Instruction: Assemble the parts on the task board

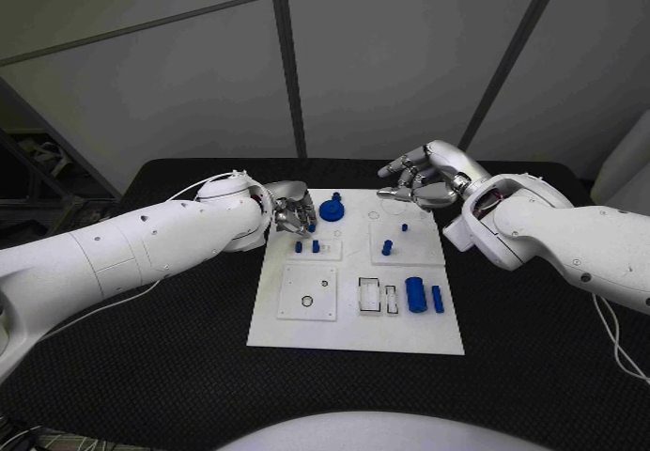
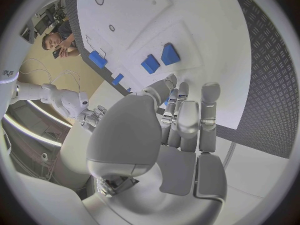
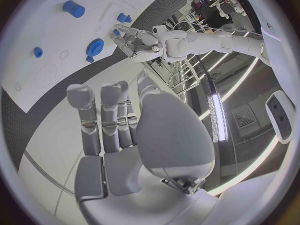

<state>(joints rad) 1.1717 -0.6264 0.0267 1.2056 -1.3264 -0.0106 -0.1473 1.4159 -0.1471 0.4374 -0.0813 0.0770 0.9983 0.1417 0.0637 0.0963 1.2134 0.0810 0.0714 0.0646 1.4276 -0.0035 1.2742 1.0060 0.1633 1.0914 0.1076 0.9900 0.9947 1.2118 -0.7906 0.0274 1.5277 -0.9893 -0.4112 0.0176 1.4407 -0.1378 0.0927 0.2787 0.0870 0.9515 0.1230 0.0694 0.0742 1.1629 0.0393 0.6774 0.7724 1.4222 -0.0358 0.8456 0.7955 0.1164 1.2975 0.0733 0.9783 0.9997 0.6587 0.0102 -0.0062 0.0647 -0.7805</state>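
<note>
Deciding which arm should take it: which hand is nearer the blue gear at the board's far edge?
Left. The left hand hovers right beside the blue gear, while the right hand hangs farther off, beyond the task board's far right corner.

The task board (image 1: 355,334) is a white rectangular plate lying flat on the table. At its far end a blue gear-shaped part (image 1: 333,210) sits left of centre, with a small blue peg (image 1: 404,226) just behind it. Nearer the board's middle, two short blue pegs (image 1: 307,248) stand at the left and two blue pegs (image 1: 386,248) at the right. Toward the near right lie a thick blue cylinder (image 1: 416,294) and, just beside it, a slimmer blue bar (image 1: 438,298).
</note>
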